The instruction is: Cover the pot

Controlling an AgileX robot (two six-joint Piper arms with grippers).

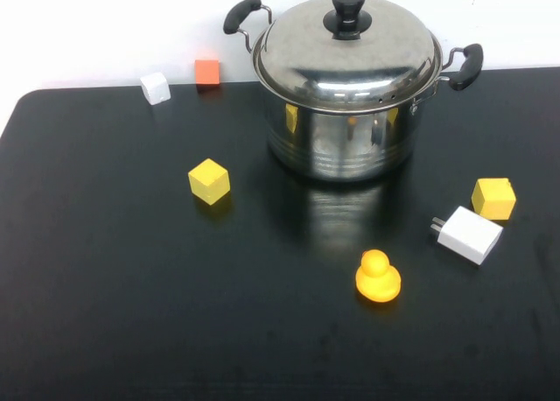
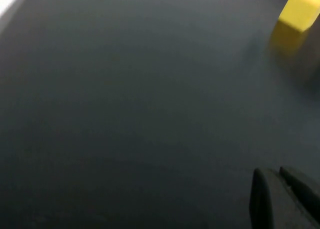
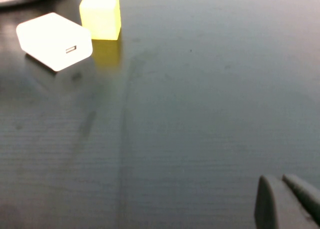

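On my left wrist camera, the left gripper (image 2: 280,199) hangs low over the bare black table (image 2: 125,114), its two dark fingers pressed close together with only a thin slit between them. A yellow cube (image 2: 299,9) sits well ahead of it.

The pot (image 1: 346,134) stands at the far middle of the table, its domed lid (image 1: 347,55) already seated on the rim. Neither arm shows in the high view.

The right gripper (image 3: 285,201) likewise hovers over bare table, fingers together. Well ahead of it I see the white charger (image 3: 54,40), with a second yellow cube (image 3: 101,16) just beside the charger.
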